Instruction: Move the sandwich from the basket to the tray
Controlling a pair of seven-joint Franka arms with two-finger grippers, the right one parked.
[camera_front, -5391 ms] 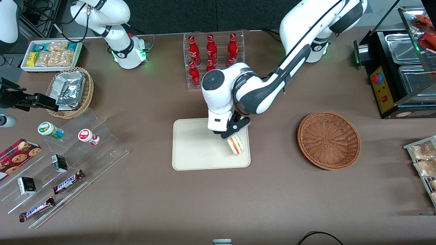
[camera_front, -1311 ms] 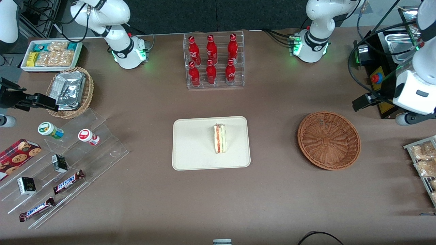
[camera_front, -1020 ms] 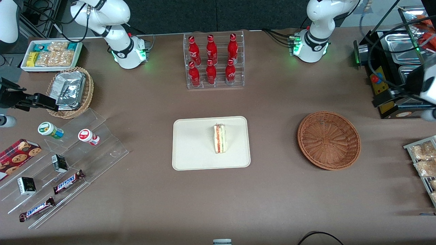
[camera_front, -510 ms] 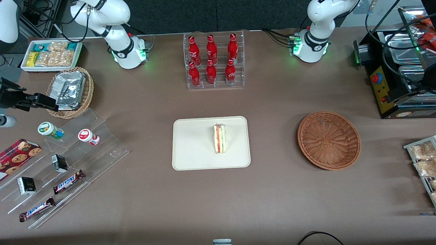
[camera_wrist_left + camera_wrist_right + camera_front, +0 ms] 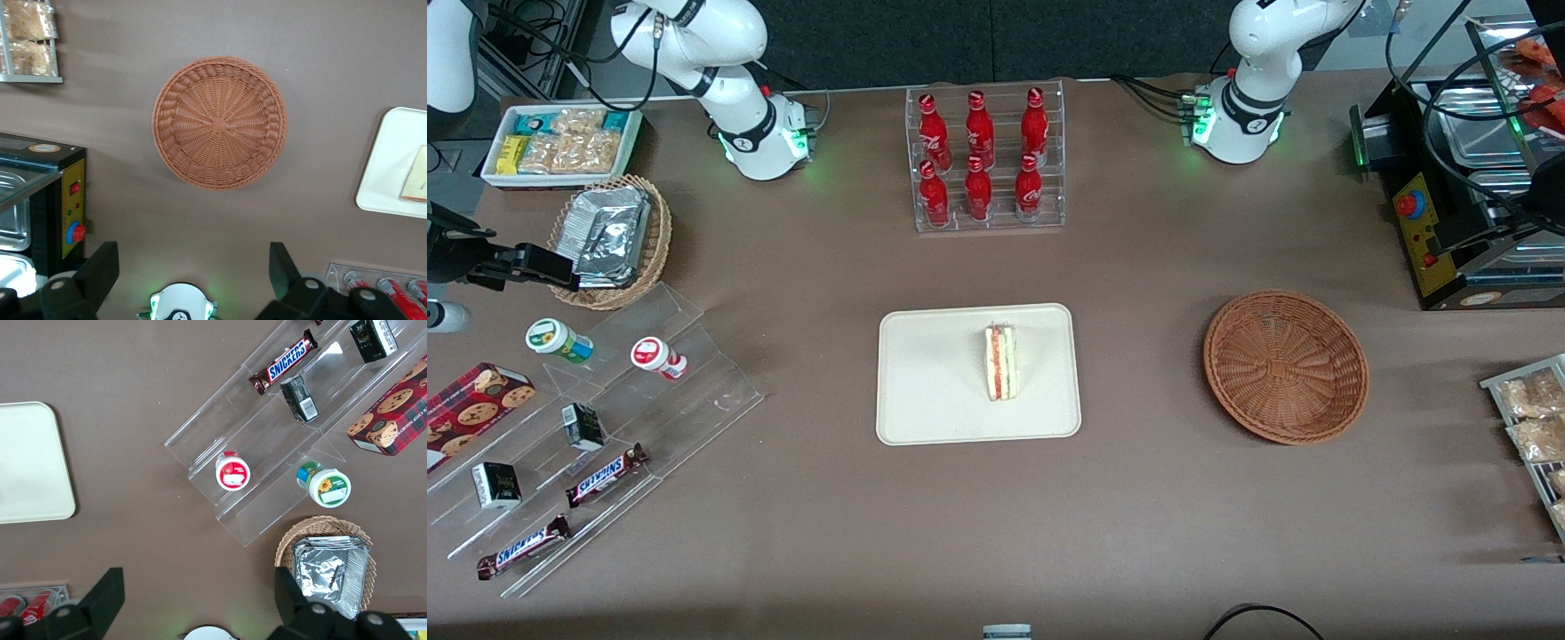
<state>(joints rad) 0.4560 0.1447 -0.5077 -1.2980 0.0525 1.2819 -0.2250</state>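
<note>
Sitting on its edge on the tray (image 5: 934, 382), the sandwich (image 5: 1000, 363) shows its red-orange and green filling stripes upward in the front view, toward the tray's basket-side half. The basket (image 5: 1286, 365) is empty and well apart from the tray, toward the working arm's end of the table. So the job looks basically done, judging by how things lie.

The gripper (image 5: 193, 267) hangs high above the table, looking down on the basket, with both fingers spread wide and nothing between them. The tray's corner with a bit of the sandwich (image 5: 415, 183) peeks into the wrist view too.

Handling-wise, that wedge is probably light and squishy, soft bread with loose layers that could slide apart. If it ever needed regripping, the flat bread faces look like the place to pinch, gently, not across the filling edge, or it'd likely mash or splay open. It also seems a bit tippy balanced on edge like that.
</note>
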